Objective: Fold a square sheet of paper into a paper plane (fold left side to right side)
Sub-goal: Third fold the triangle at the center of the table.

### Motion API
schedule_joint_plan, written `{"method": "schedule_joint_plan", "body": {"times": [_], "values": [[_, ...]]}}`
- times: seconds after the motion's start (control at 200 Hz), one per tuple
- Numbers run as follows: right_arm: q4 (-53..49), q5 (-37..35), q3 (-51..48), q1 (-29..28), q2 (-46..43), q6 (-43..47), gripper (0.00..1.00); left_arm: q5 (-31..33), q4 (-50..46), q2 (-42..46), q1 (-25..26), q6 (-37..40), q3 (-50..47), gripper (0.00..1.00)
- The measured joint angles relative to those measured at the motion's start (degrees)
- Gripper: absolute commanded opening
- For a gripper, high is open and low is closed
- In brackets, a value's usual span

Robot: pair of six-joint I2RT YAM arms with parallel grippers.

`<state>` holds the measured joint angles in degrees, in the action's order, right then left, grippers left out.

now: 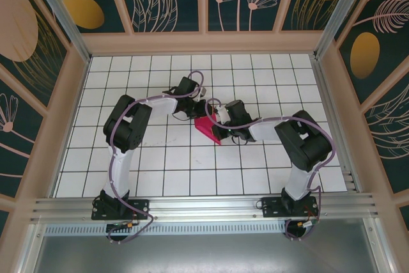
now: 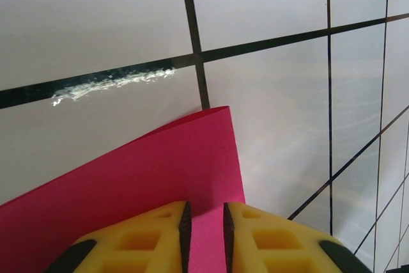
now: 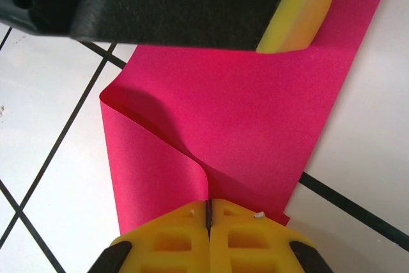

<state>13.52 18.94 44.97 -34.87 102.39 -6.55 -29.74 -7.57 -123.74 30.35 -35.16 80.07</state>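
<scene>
Right gripper (image 3: 208, 206): pressed together on a bulged fold of the magenta-pink square sheet of paper (image 3: 255, 113); a skewed crease or a tear is risked if it is pulled sideways.
Left gripper (image 2: 204, 212): fingers are parted narrowly at the opposite edge; the loose layers may be let spring open.
Sheet: kept partly folded between both grippers, at the centre of the white tiled table (image 1: 160, 164).
Arms: both are bent inward, wrists brought close together.

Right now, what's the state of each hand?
Left hand: fingers slightly apart with the pink paper in the gap; whether it grips cannot be told.
Right hand: closed, pinching a fold of the pink paper.
</scene>
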Motion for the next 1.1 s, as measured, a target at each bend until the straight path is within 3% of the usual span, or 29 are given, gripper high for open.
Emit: {"method": "schedule_joint_plan", "body": {"times": [0.245,0.38,0.54,0.716,1.101], "values": [[-0.02,-0.02,0.0,0.0,0.0,0.0,0.0,0.5,-5.88,0.04,-1.75,1.95,4.07,0.35],[-0.04,-0.31,0.0,-0.11,0.0,0.02,0.0,1.46,-7.48,1.7,-4.55,2.95,3.41,0.27],[-0.02,-0.57,0.0,-0.22,0.0,0.04,0.0,0.96,-5.51,10.51,-6.47,3.45,-5.46,0.18],[-0.02,-0.68,0.0,-0.26,0.0,0.04,0.0,-4.31,0.22,18.38,-4.87,1.01,-16.79,0.18],[-0.07,-0.87,0.04,-0.37,0.0,0.17,0.0,-5.92,5.18,14.12,0.11,-1.9,-18.95,0.16]]}}
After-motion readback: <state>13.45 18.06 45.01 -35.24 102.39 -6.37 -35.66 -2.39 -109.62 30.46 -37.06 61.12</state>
